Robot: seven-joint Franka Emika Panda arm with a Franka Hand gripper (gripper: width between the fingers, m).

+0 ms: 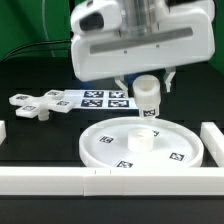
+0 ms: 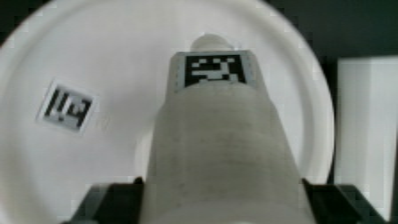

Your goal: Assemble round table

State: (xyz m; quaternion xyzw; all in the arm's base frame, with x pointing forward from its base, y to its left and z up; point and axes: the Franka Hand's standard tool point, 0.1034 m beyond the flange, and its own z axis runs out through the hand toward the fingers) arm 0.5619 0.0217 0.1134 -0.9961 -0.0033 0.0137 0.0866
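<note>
The desk [image 1: 40,140] is matte black. On it the disc [image 1: 165,135] is plain white, broken by small black-and-white square tags at about nine, seven and four o'clock from its hub [image 1: 140,136], which is white as well. The post [image 1: 148,98] is white and carries black-and-white tags [image 2: 217,70]. The cross-shaped piece [image 1: 35,105] is white. The marker board [image 1: 100,97] is white with two rows of black-patterned squares. The bars [image 1: 45,181] are white, and so is the casing of the hand [image 1: 146,88].
</note>
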